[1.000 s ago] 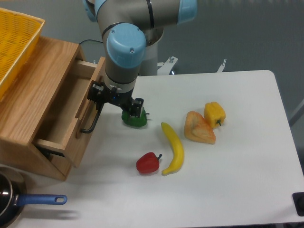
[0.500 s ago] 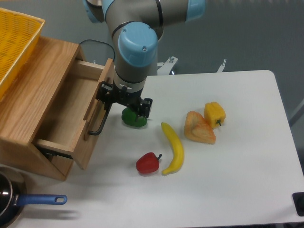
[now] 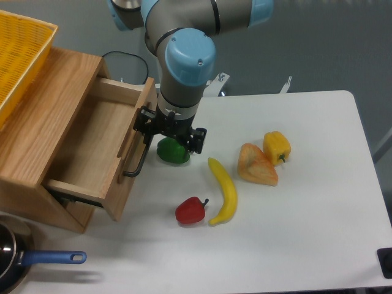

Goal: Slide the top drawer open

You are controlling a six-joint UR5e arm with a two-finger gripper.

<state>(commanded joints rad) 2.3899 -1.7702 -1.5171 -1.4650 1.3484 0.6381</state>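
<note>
The top drawer (image 3: 86,150) is a light oak box pulled well out of its cabinet, its plain wooden inside showing. Its front panel (image 3: 136,153) carries a long black bar handle (image 3: 137,164). My gripper (image 3: 147,125) is down at the upper end of that handle, wide open. The arm's blue-capped wrist (image 3: 190,61) hangs over it and hides the fingertips' exact place.
A green pepper (image 3: 173,151) lies beneath the gripper. A banana (image 3: 224,191), red pepper (image 3: 191,210), orange wedge (image 3: 256,165) and yellow pepper (image 3: 277,146) lie on the white table. A yellow mesh basket (image 3: 18,55) tops the cabinet; a blue-handled pan (image 3: 37,260) is front left.
The gripper has moved right, pulling the handle with it. The drawer has slid further out of the cabinet, exposing more of its interior.
</note>
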